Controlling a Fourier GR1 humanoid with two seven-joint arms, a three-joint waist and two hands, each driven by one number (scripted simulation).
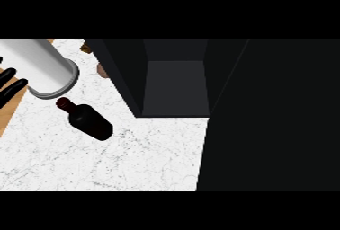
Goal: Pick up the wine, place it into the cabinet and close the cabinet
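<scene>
1. We are seeing our left hand [11, 86] at the view's left edge, fingers straight and relaxed, grasping nothing.
2. A grey cylinder [40, 67] is lying just beside it.
3. The wine [86, 119] is lying on its side on the marble counter [100, 166], below the cylinder.
4. The dark cabinet [176, 85] is standing open to the bottle's right.

Dark red wine bottle [87, 120] on white grey-veined marble counter [100, 161]; black cabinet [172, 76], grey inside.
</scene>
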